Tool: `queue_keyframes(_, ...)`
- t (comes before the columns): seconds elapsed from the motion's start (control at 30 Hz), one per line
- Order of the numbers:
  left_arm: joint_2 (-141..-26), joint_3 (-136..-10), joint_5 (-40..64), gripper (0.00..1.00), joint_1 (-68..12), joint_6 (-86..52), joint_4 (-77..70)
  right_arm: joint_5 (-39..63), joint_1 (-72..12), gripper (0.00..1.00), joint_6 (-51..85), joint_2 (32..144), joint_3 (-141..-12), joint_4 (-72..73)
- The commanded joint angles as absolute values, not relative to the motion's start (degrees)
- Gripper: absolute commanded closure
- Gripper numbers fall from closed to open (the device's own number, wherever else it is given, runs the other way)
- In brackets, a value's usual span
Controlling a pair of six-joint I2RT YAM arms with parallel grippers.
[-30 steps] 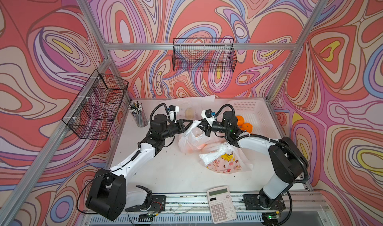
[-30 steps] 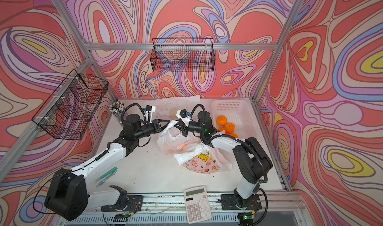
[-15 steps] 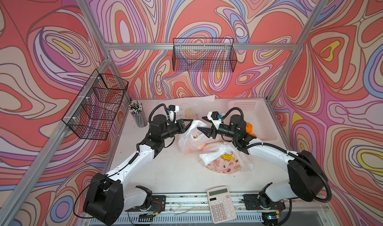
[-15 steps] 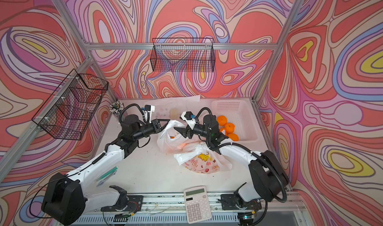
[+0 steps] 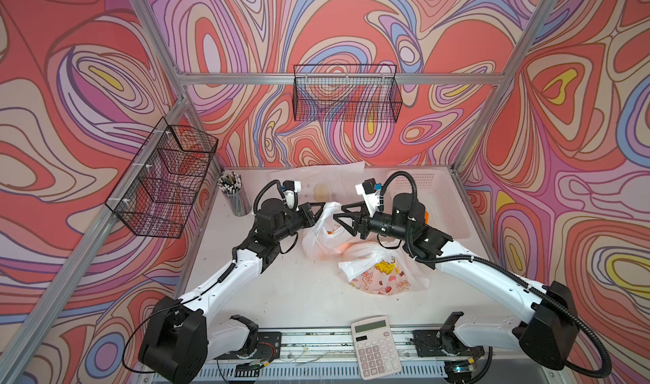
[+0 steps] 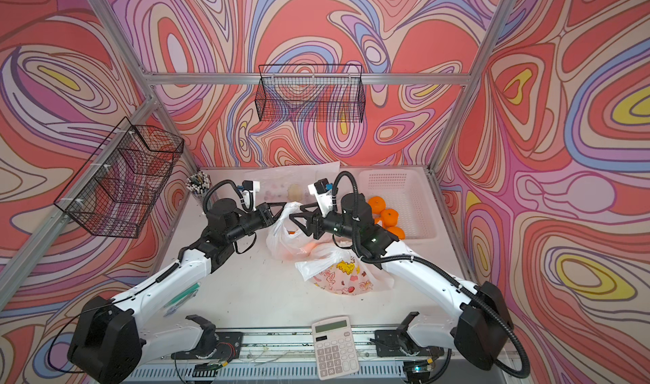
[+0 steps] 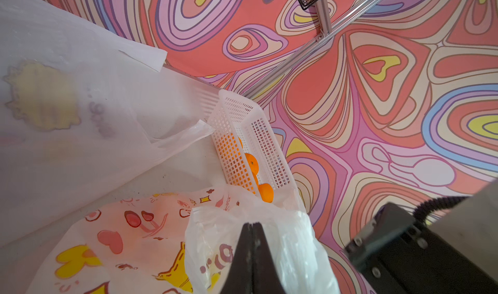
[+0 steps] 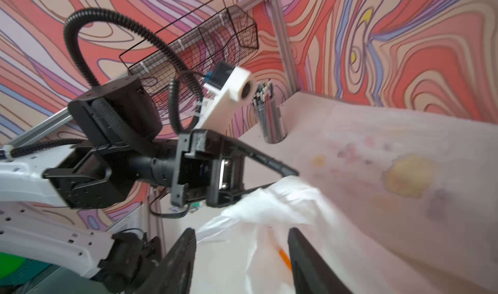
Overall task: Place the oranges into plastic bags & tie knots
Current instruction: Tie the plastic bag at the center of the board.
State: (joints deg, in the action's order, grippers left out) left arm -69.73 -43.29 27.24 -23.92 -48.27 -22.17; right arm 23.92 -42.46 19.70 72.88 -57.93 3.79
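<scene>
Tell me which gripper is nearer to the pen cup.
Left. The left gripper, jaws shut on the white bag, is on the bag's side toward the pen cup; the right gripper, jaws open, is across the bag, farther away.

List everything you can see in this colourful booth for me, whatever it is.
plain bag: one, translucent white, table centre, oranges inside
printed bag: one, white with cartoons, in front of it
flat bags: count unclear, white, table's back
loose oranges: at least three, orange, in the basket
basket: one, white perforated, back right corner
pen cup: one, silvery, back left
calculator: one, white, front edge
wire baskets: two, black, on the walls
left gripper: one, black, shut on the plain bag
right gripper: one, black, open beside that bag
</scene>
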Motion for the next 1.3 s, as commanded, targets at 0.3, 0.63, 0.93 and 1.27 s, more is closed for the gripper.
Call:
queue_keyframes(0.3,-69.7,-43.86,24.41,1.0,-24.62,-46.67,-22.61,13.24,-51.56,0.27,30.03,76.29,-63.64,-8.59)
queue_keyframes(0.63,-69.14,-44.12,23.98,1.0,-24.79,-45.89,-21.78,10.8,-52.29,0.29,26.79,84.63,-69.63,-9.94)
queue_keyframes(0.93,-67.59,-44.03,22.08,1.0,-24.8,-44.18,-19.83,4.92,-52.22,0.77,24.42,85.44,-70.54,-14.79)
queue_keyframes(1.27,-63.44,-48.41,11.02,1.0,-24.81,-31.71,-8.68,-11.91,-52.08,1.0,16.36,80.78,-73.95,-27.02)
